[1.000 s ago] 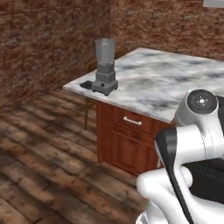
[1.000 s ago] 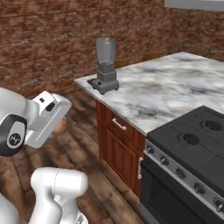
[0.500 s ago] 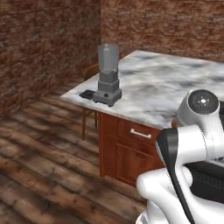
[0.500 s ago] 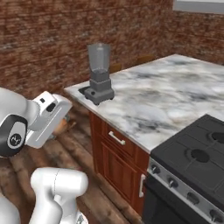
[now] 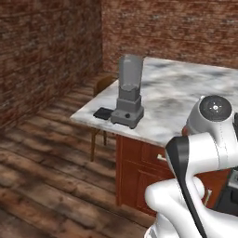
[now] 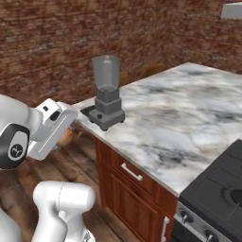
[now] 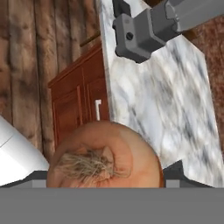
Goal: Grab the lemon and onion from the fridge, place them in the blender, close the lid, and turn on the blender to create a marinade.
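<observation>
Red-brown brick walls [image 5: 51, 46] meet at twelve o'clock above a dark plank floor [image 5: 42, 176]. A marble-topped bench [image 6: 179, 123] on reddish wood cabinets [image 6: 127, 189] adjoins a black stove [image 6: 217, 194] at four o'clock.

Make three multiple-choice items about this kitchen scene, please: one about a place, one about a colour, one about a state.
1. Where does the blender stand?
A. near a corner of the marble counter
B. on the stove
C. on the wooden floor

2. What colour is the lid that lies beside the blender's base?
A. red
B. black
C. white

3. What is the state of the blender jar's mouth?
A. closed by the lid
B. open, without lid
C. covered by a cloth

Answers:
1 A: the blender stands near the corner of the marble counter, far from the stove.
2 B: the lid is a flat black square on the counter, next to the base.
3 B: the lid lies on the counter, so the jar's top is uncovered; the gripper carries the onion.
</observation>
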Motion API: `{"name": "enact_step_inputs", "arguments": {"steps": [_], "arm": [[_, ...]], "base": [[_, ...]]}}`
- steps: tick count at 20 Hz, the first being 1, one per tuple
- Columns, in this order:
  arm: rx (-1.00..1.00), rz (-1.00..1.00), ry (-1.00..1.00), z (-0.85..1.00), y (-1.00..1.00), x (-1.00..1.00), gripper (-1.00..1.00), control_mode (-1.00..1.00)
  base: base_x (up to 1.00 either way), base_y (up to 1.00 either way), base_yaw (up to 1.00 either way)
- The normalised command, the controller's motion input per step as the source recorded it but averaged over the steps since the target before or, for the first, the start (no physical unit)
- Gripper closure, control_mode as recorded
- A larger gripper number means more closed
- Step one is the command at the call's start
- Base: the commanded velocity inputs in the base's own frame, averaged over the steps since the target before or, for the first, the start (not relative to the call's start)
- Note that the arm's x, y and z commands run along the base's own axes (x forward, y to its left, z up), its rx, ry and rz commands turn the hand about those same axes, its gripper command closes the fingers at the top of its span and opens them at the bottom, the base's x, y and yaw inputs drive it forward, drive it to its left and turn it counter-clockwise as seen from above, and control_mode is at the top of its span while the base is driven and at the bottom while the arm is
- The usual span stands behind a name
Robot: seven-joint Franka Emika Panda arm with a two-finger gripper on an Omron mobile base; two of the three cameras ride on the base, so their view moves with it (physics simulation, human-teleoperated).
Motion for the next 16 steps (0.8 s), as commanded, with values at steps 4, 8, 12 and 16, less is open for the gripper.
{"name": "enact_step_inputs", "arguments": {"steps": [4,8,12,16], "arm": [[0.0,0.0,0.0,0.0,0.0,0.0,1.0,1.0],[0.0,0.0,0.0,0.0,0.0,0.0,1.0,1.0],[0.0,0.0,0.0,0.0,0.0,0.0,1.0,1.0],[0.0,0.0,0.0,0.0,0.0,0.0,1.0,1.0]], "base": [[0.75,0.31,-0.16],[0.7,0.36,-0.18],[0.66,0.35,-0.2],[0.63,0.28,-0.21]]}}
